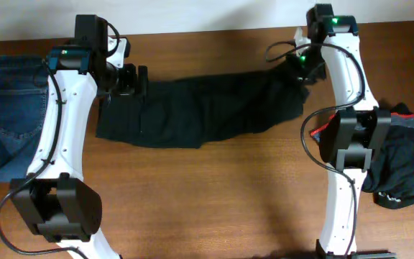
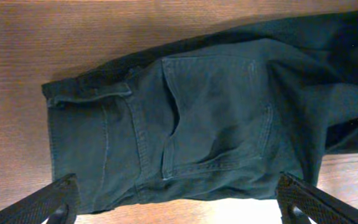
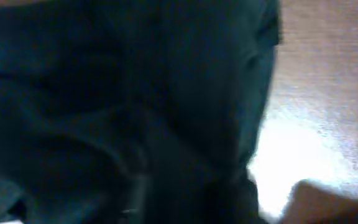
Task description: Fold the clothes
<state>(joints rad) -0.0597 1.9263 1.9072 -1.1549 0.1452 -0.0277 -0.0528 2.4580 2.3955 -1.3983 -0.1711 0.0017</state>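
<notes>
Wooden table point(image 1: 228, 187) bears black trousers point(image 1: 207, 111) — left hand point(image 2: 176, 186) spread; right hand point(image 1: 298, 72), cannot tell.

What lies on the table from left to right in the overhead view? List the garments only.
Left to right: blue denim jeans → black trousers → crumpled black garment with a red-edged grey waistband.

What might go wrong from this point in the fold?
The right hand is at the leg end of the black trousers, and its view is only blurred cloth; if fabric clings, pulling away could drag the leg askew. The left hand hangs open over the waistband; closing there may pinch only the top layer. The second black garment lies beside the right arm and could snag.
</notes>
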